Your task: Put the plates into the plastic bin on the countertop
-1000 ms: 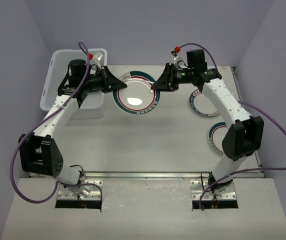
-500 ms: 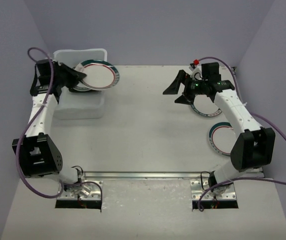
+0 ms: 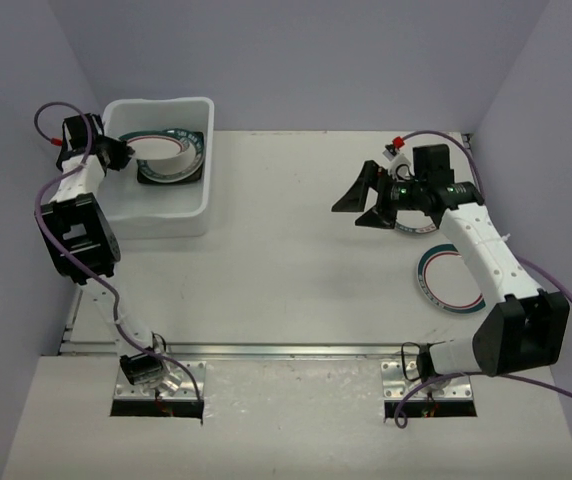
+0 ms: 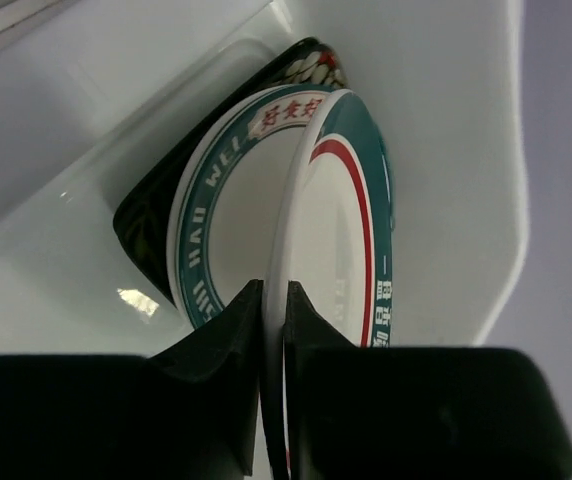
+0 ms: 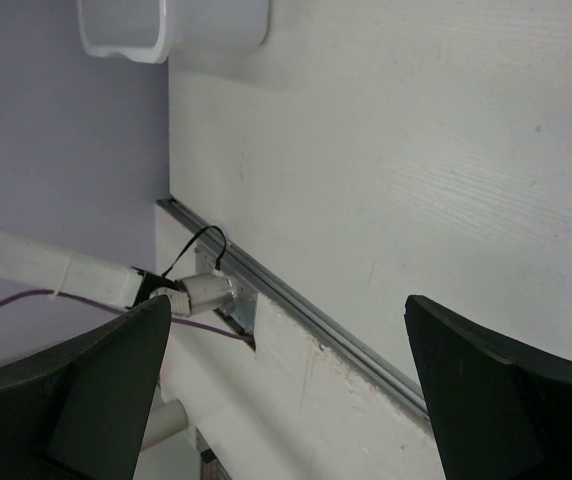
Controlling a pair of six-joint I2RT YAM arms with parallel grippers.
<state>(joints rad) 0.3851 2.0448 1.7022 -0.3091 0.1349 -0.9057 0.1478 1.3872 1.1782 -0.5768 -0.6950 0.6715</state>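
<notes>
Teal-rimmed plate (image 4: 338, 250) clamped edge-on by left gripper (image 4: 274, 300), jaws tight on its rim, inside plastic bin (image 3: 161, 215), leaning over stacked plates (image 4: 194, 235). Wide-open, empty right gripper (image 3: 346, 216) above countertop (image 3: 286, 270); two plates (image 3: 451, 280) nearby.

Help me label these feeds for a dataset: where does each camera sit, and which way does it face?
Top external: above and behind the arms, looking down on the table; both arms show whole, left gripper at the bin, right gripper open.
Left wrist: looks along its fingers into the bin; they pinch a plate by its rim.
Right wrist: looks across the table toward the rail and bin; its open fingers frame the view.
Shared: all three show the bin.
</notes>
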